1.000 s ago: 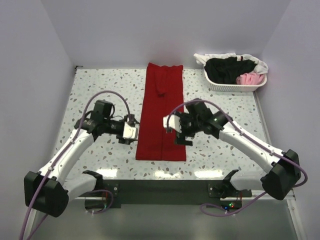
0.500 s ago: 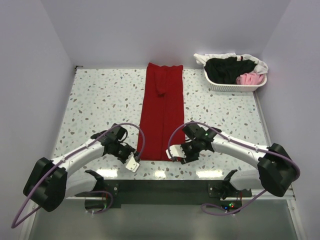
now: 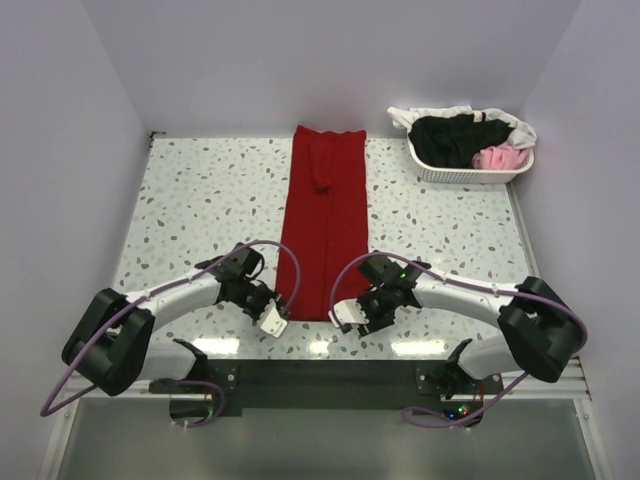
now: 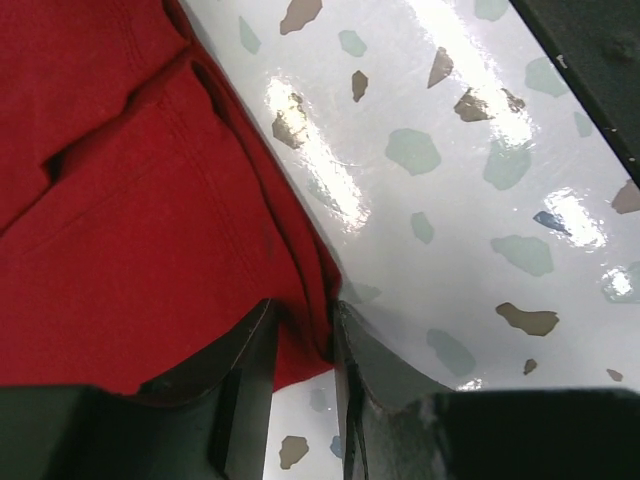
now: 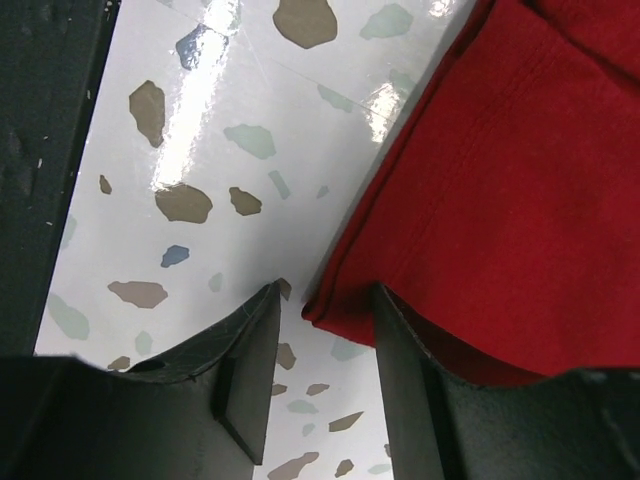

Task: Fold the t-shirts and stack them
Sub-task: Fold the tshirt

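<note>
– Since the dark red t-shirt lies on the desk as one long narrow strip, from the far edge down to the near edge, why do we work at its near end?

– We think it is for the next fold. The strip must be folded across its length, so we take the two near corners and can carry them toward the far end. Taking one corner on each side should keep the hem straight.

– What does the left gripper do?

– It stands at the left near corner, low on the desk. Its fingers are drawn close together and the red cloth fills the narrow gap between them, so we judge that it is still closing on the folded edge.

– And the right gripper?

– It is at the right near corner, about half closed. The corner of the cloth reaches into the gap, but bare desk shows between one finger and the hem. From this angle we cannot tell if it really grips or only touches.

– Where are the other shirts?

– The black t-shirt, the pink t-shirt and the white t-shirt wait in the white basket at the far right corner, well apart from the strip. Nothing is stacked yet.
</note>
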`<state>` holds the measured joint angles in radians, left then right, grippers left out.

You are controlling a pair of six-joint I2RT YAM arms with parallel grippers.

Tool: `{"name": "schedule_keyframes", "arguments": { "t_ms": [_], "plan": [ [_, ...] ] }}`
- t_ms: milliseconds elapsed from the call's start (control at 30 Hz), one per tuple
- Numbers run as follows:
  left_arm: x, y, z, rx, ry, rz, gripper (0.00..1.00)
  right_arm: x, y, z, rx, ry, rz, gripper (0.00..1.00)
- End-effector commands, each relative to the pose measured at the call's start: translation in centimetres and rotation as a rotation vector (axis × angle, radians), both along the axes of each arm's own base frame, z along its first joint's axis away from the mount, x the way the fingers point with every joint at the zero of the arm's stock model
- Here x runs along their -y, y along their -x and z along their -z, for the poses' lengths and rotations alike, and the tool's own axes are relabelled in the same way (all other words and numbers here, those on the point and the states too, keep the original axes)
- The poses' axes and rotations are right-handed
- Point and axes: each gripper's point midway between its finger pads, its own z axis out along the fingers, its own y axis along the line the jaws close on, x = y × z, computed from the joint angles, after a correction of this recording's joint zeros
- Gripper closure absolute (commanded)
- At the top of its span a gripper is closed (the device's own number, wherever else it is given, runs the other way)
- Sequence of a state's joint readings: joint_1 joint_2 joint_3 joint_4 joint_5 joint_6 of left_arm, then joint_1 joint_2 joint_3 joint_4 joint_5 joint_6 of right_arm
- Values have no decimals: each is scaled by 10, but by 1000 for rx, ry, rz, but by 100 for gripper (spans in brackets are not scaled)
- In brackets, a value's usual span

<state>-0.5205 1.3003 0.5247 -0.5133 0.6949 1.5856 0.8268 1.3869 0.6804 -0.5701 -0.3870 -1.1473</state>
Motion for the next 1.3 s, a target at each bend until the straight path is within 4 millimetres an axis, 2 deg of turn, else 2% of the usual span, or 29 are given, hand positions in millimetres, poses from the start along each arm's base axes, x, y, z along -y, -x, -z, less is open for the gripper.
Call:
{"name": "schedule_keyframes", "arguments": {
  "t_ms": [0, 67, 100, 133, 167, 200, 233, 267, 400, 467, 533, 567, 633, 700, 800, 833, 900, 967, 1000, 1033, 1067, 1133, 1233, 1267],
  "plan": [
    [0, -6, 6, 14, -25, -1, 68, -5, -10, 9, 57, 3, -13, 57],
    [3, -5, 5, 13, -18, 3, 73, -6, -14, 11, 70, 5, -2, 62],
    [4, -5, 5, 11, -16, 1, 76, -6, -15, 12, 68, 8, 14, 69],
    [6, -3, 4, 4, -10, 2, 85, -7, -17, 13, 73, 10, 23, 74],
    [8, -4, 2, 2, -1, -9, 93, -9, -19, 10, 75, 5, 38, 85],
    [8, -3, 1, -2, -1, -14, 94, -9, -19, 9, 73, 6, 40, 91],
    [10, -2, 0, -4, 3, -12, 100, -11, -20, 5, 78, 0, 45, 96],
    [12, -1, -5, -2, 13, -17, 100, -12, -18, 2, 78, -3, 45, 100],
    [20, 25, -21, -26, 39, 33, 100, -19, 8, -21, 70, -38, 11, 100],
    [28, 46, -36, -23, 67, 88, 100, -23, 35, -38, 68, -68, -55, 100],
    [36, 66, -48, -45, 92, 125, 100, -24, 54, -50, 33, -83, -51, 100],
    [39, 70, -59, -57, 119, 104, 100, -28, 60, -61, 31, -120, -56, 100],
    [43, 73, -76, -95, 146, 67, 100, -27, 57, -73, 33, -127, -22, 100],
    [41, 70, -82, -110, 127, 40, 100, -25, 47, -85, 64, -153, -3, 100],
    [43, 49, -97, -101, 155, -18, 100, -24, 26, -101, 87, -198, 43, 100],
    [43, 31, -107, -83, 190, -59, 100, -26, 19, -108, 101, -213, 48, 100],
    [44, 15, -108, -87, 190, -85, 100, -25, 1, -109, 113, -211, 75, 100],
    [47, -6, -112, -94, 189, -122, 100, -29, -23, -119, 149, -240, 104, 100],
    [47, -17, -116, -91, 203, -143, 100, -31, -32, -114, 142, -227, 116, 100],
    [51, -28, -123, -76, 218, -154, 100, -38, -44, -123, 160, -260, 120, 100],
    [52, -35, -118, -88, 213, -167, 100, -34, -59, -125, 171, -265, 153, 100],
    [54, -57, -124, -47, 237, -196, 100, -39, -82, -126, 187, -269, 165, 100],
    [55, -86, -117, -37, 234, -236, 100, -36, -119, -124, 203, -274, 206, 100],
    [55, -93, -116, -33, 234, -243, 100, -36, -126, -124, 207, -276, 209, 100]
  ]
}}
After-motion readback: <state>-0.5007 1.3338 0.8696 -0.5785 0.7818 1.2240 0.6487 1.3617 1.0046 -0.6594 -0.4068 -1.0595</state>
